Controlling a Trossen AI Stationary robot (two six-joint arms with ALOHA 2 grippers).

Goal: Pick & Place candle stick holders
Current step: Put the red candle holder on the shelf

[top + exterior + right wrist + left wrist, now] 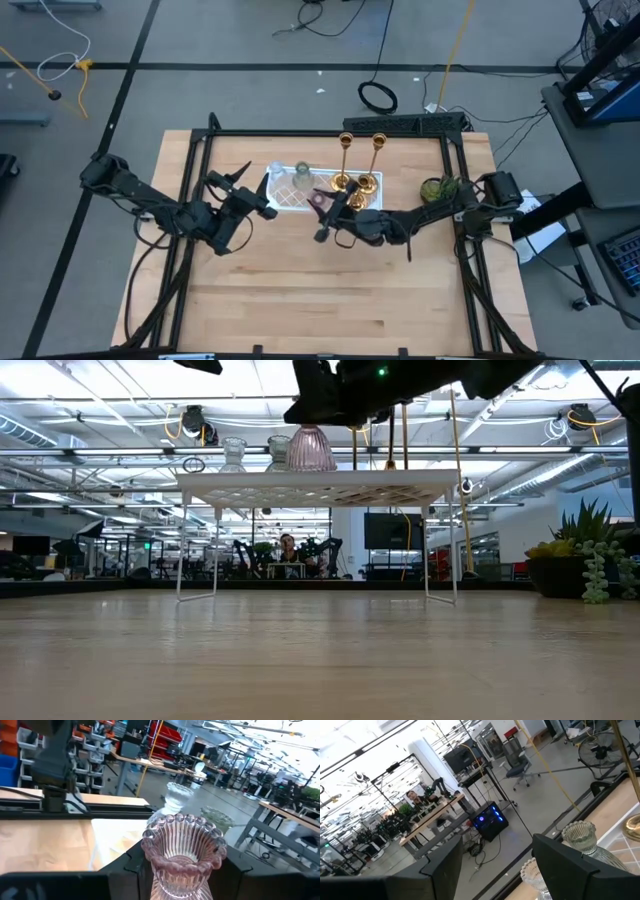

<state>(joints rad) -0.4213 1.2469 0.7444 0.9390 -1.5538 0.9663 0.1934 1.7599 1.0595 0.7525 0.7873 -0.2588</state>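
Right end effector [182, 870] grips 1 pink holder [184, 851]; left end effector [495, 865] released; tray [283, 197]: 2 clear holders [274, 180], 2 tall brass holders [345, 160].

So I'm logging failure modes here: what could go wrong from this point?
The right pincer grips the ribbed pink glass holder above the white tray; slick glass could slip. The clear holder and green holder stand close by and could get knocked over.

No text, label, brand, number or sign can be read in any view, on the table, the holders, the arms or in the room behind.
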